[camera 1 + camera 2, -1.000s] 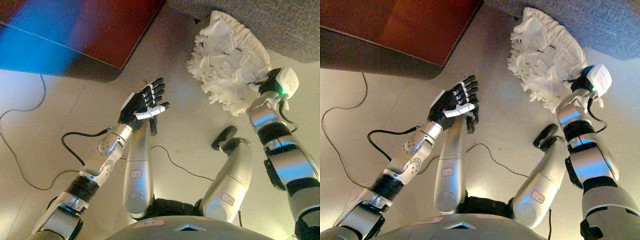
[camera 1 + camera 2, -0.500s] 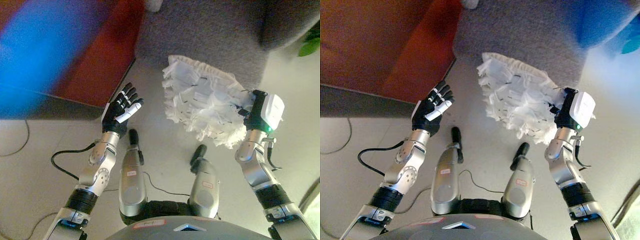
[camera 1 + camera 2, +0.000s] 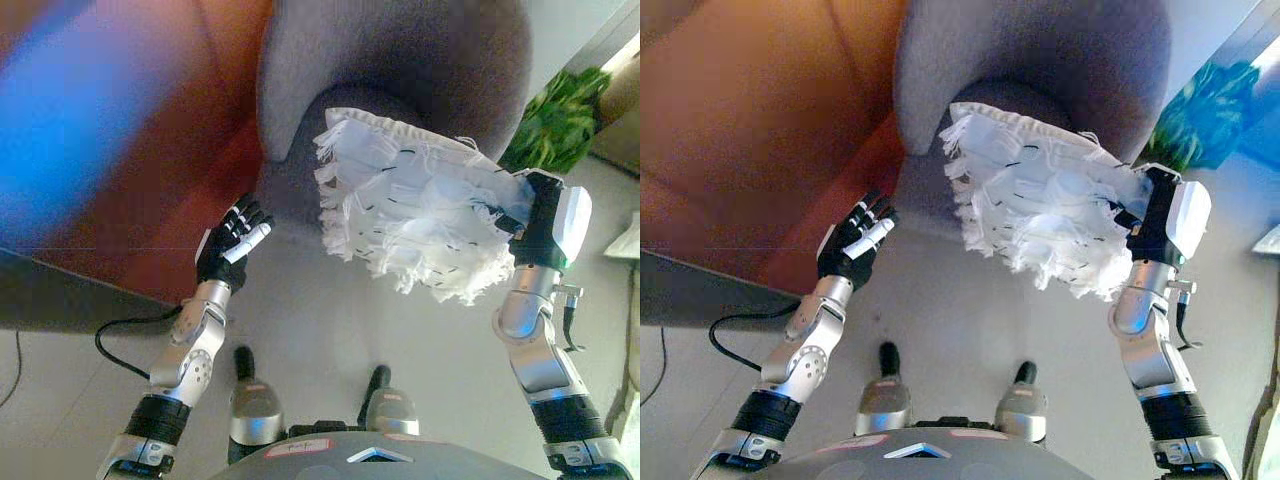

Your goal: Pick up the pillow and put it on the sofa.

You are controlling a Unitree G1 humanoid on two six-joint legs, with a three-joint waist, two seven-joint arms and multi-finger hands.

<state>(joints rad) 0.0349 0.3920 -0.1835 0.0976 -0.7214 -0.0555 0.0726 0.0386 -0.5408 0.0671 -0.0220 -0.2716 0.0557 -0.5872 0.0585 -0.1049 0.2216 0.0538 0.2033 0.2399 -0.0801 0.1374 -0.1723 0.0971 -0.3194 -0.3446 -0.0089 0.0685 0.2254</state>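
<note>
A white fringed pillow hangs in the air in front of the grey sofa, overlapping the front of its seat. My right hand is shut on the pillow's right edge and carries it alone. Part of its fingers is hidden behind the fringe. My left hand is raised at the left, open and holding nothing, a short way left of the pillow and close to the sofa's left front corner.
A large red-brown piece of furniture fills the left side, touching the sofa's left flank. A green plant stands right of the sofa. Pale floor lies between me and the sofa.
The whole view has swung up toward the sofa. My right hand has lifted the pillow from near the floor up to the seat front. The left hand stays open and has risen too.
</note>
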